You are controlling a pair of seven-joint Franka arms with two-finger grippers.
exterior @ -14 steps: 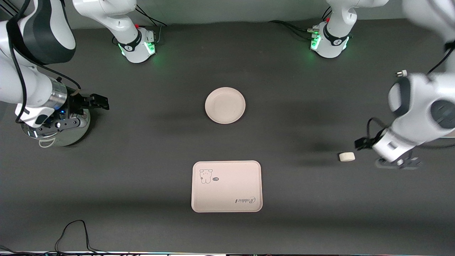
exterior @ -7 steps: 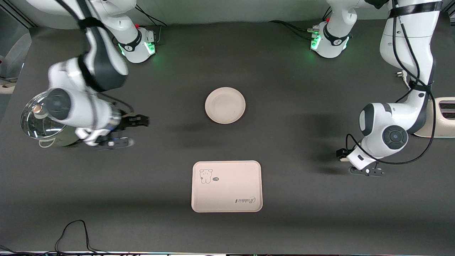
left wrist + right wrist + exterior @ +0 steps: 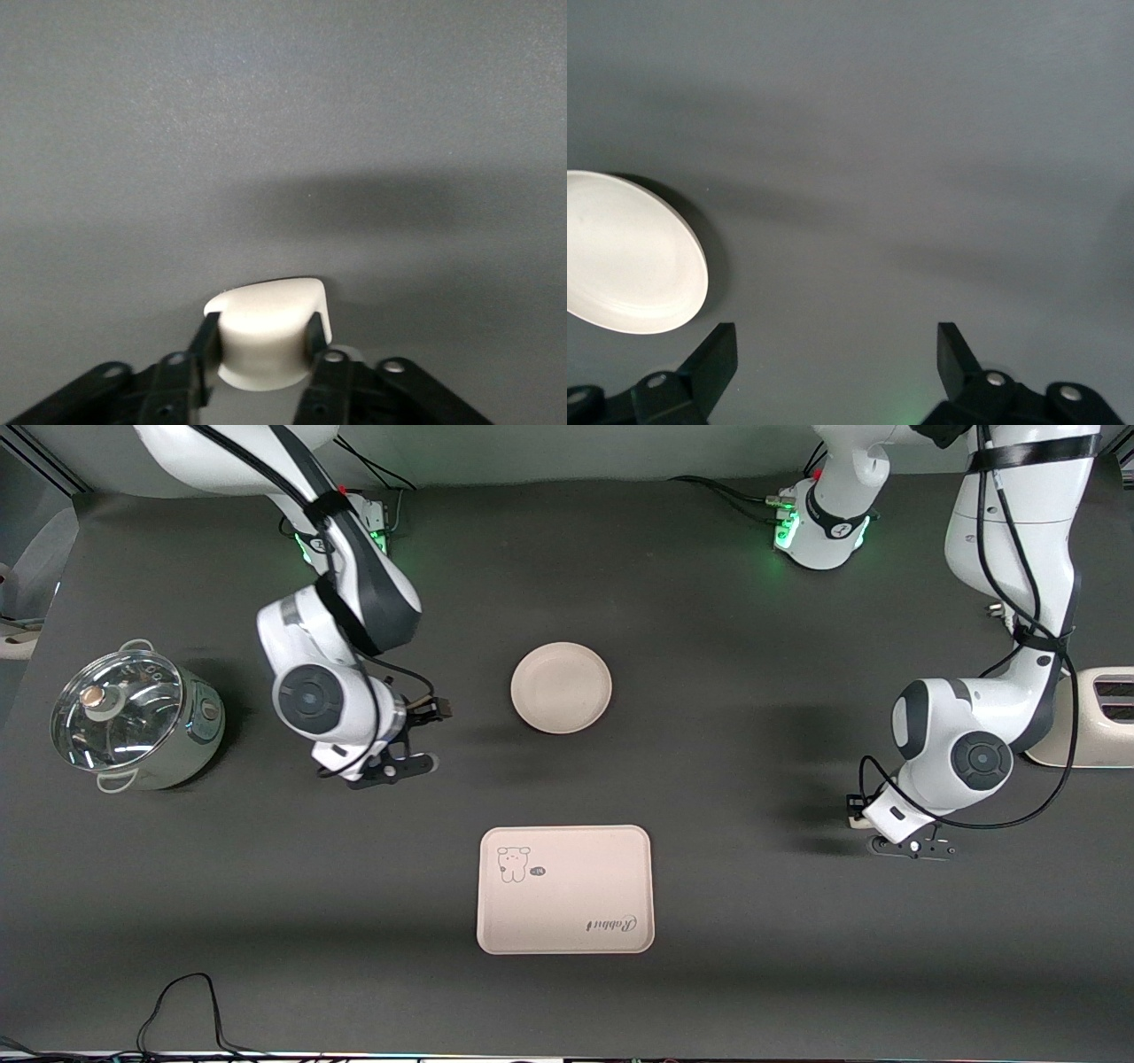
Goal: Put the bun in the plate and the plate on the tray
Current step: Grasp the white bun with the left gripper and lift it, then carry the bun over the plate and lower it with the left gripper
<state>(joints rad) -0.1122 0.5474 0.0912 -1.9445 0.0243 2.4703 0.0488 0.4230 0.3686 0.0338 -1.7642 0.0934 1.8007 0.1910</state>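
We see the right gripper (image 3: 436,710) has swung in beside the plate (image 3: 561,687), fingers spread wide and empty, while the left gripper (image 3: 854,809) clamps the bun (image 3: 268,332) near the left arm's table end.

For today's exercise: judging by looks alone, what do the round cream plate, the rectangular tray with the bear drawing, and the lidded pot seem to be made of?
Round cream plate: probably matte plastic or melamine; dull, even surface with no glare.
Cream-pink rectangular tray: likely the same matte plastic; printed bear drawing and script, soft rounded corners.
Lidded pot: pale plastic-looking body with a soft sheen; the lid looks like clear glass, with a pale knob.
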